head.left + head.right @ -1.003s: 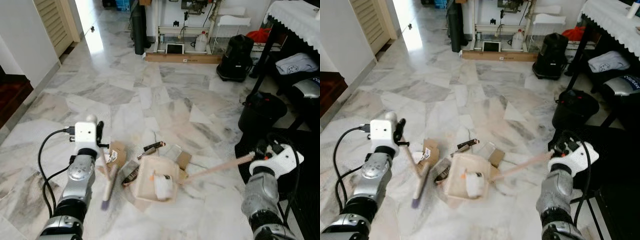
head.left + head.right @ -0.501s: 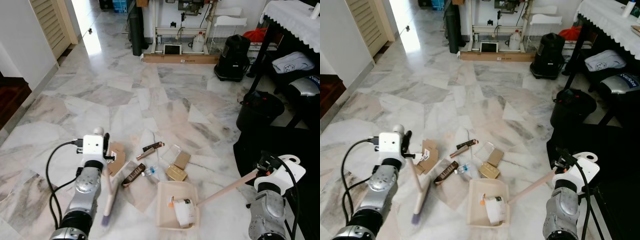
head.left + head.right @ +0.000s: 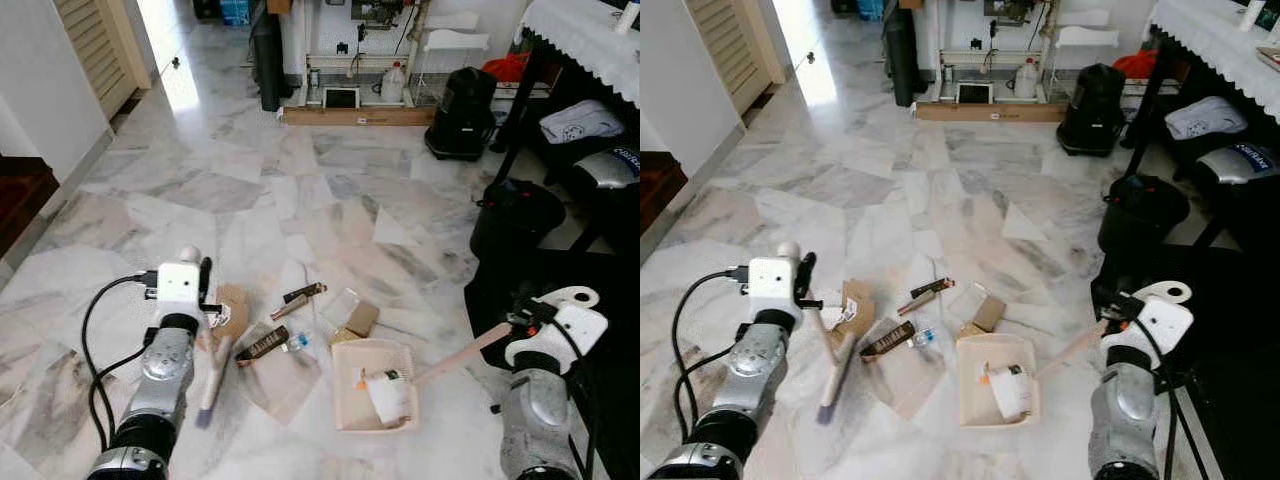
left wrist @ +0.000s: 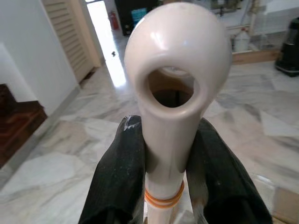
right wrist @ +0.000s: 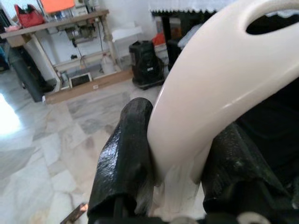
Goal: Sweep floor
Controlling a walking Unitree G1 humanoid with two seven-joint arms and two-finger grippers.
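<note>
The left gripper (image 4: pixel 163 158) clamps the cream broom (image 3: pixel 212 368), whose handle slopes down from the gripper to its head on the marble floor (image 3: pixel 250 190), beside the cardboard scraps (image 3: pixel 233 305). The right gripper (image 5: pixel 177 154) grips the dustpan (image 3: pixel 375 385) by its long handle, which runs from the pan toward the robot's right. The dustpan holds what looks like a white carton; its print is unreadable. Since 0.5 s ago the pan sits closer to the litter.
</note>
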